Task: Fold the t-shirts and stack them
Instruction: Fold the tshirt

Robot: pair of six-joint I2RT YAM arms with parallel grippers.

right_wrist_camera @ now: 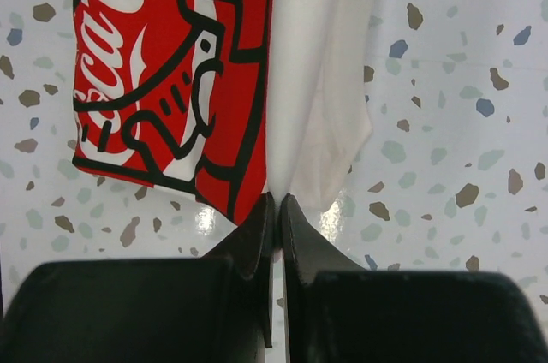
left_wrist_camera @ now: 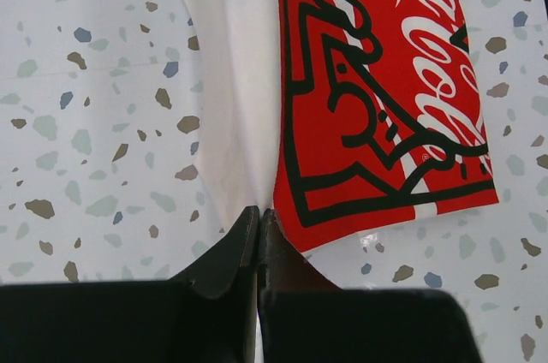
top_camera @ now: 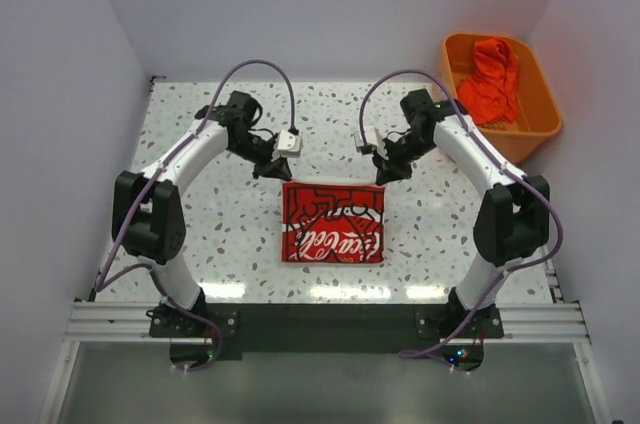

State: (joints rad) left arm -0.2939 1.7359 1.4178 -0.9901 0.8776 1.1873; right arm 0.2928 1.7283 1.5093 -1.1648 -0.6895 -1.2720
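Now both grippers pinch the far edge of a folded t-shirt (top_camera: 332, 224) in the middle of the table (top_camera: 210, 229).

Seen from above, the t-shirt shows as a red-and-white rectangle with its far edge held up off the table, its white script along the near edge. The left gripper (left_wrist_camera: 259, 213) is at the far left corner with its jaws pressed together on the cloth, where a white flap and the red print run down into the tips. The right gripper (right_wrist_camera: 278, 200) is at the far right corner, its jaws likewise closed on the cloth at the seam between red print and white flap. Well apart, at the far right corner of the table, an orange tub (top_camera: 545, 104) holds a crumpled orange cloth (top_camera: 492, 79).
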